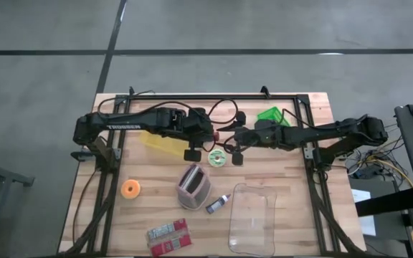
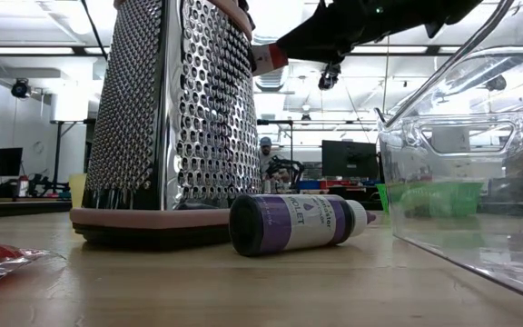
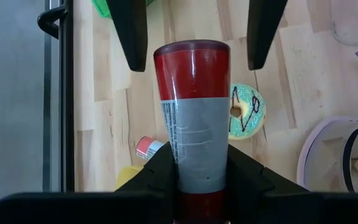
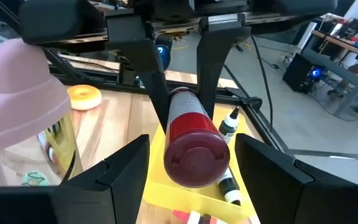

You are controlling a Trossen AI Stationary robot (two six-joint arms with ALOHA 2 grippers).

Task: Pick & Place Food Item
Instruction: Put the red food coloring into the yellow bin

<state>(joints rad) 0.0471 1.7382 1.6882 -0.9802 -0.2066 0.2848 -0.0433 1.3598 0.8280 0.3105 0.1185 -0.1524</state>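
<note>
**Handover risk: bottle between two tools**

Pinched at its cap end by the left tool [image 3: 201, 180], a red ketchup bottle [image 3: 192, 112] is held above the worktop [image 1: 292, 172] centre, over the sprinkled donut [image 3: 246, 111]; the right tool [image 4: 191, 171] is spread around its base; a drop is risked if release is made before that tool is closed.

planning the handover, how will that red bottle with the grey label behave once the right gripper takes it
The red bottle looks rigid, its smooth glossy sides probably slippery. It is round, so likely to roll if set down sideways. The left gripper clamps its cap end; the open right gripper flanks its base.
</note>
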